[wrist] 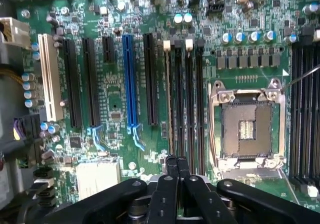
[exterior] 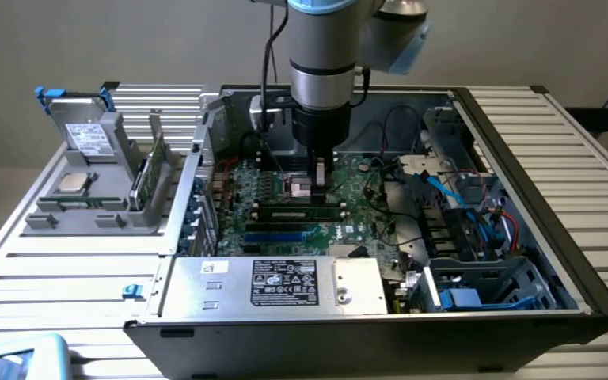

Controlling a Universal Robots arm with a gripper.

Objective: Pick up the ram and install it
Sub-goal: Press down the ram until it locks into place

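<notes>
The ram (exterior: 301,212) is a long dark stick with green edges. It stands upright in a slot of the motherboard (exterior: 283,237), between the processor socket (exterior: 302,187) and the blue slots. In the wrist view the ram (wrist: 168,104) appears edge-on as a thin line in the memory slot closest to the long black slots. My gripper (exterior: 323,182) hangs straight down over the board, just behind the ram on the socket side. It is shut with nothing between its fingers. In the wrist view the gripper (wrist: 176,160) has its closed tips over one end of the memory slots.
The open computer case (exterior: 557,198) surrounds the board with a power supply (exterior: 283,285) at the front and cables and drive bays (exterior: 473,214) on the exterior view's right. A grey holder (exterior: 93,218) outside the case carries a drive, a silver chip (exterior: 72,184) and a green card (exterior: 152,170).
</notes>
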